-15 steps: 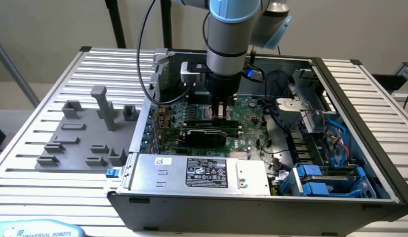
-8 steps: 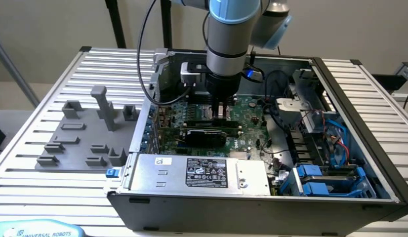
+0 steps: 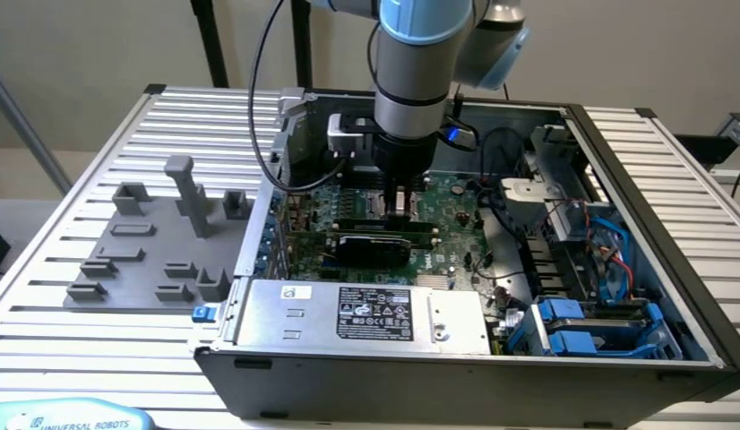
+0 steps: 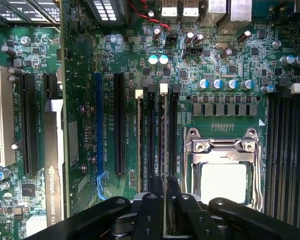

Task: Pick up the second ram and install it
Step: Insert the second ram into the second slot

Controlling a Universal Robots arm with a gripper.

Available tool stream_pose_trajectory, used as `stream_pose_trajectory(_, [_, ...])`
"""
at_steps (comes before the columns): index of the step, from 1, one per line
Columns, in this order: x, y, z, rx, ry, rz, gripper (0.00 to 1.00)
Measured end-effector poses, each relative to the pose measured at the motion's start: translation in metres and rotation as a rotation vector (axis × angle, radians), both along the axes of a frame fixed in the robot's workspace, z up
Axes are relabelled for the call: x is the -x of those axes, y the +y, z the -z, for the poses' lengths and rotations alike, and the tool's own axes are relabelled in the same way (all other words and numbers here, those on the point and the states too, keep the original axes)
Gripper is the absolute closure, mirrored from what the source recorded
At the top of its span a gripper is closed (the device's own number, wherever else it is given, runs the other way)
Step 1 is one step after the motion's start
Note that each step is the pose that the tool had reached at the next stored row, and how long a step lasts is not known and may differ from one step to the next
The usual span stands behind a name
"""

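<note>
Exterior view: we look down from above and off the bench (image 3: 83,358) into the open computer case (image 3: 466,367).
Wrist view: we face the motherboard (image 4: 230,65) closely, straight on.
Shared: the motherboard.

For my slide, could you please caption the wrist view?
Tool low over the motherboard, letting go of a RAM stick edge-on in its slot.

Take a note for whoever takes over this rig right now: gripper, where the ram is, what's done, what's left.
Gripper: letting go of the ram, down inside the case over the motherboard.
Ram: edge-on in a slot beside the CPU socket.
Done: ram picked up and brought into the slot.
Left: full seating can't be confirmed from here; ram just being released.
</note>
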State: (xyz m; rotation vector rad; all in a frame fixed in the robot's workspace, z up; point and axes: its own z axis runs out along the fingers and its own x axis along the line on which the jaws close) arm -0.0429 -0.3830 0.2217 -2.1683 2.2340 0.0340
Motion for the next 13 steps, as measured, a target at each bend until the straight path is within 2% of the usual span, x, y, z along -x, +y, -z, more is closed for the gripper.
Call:
stream_pose_trajectory(2, [0.0,0.0,-0.0001,0.0,0.0,0.0,0.73])
stream_pose_trajectory(5, [0.0,0.0,-0.0042,0.0,0.0,0.0,0.73])
stream_pose_trajectory(11, [0.0,0.0,-0.0204,0.0,0.0,0.0,0.73])
stream_pose_trajectory(12, [0.0,0.0,-0.0224,0.0001,0.0,0.0,0.75])
stream_pose_trajectory(13, [0.0,0.0,-0.0236,0.0,0.0001,0.0,0.81])
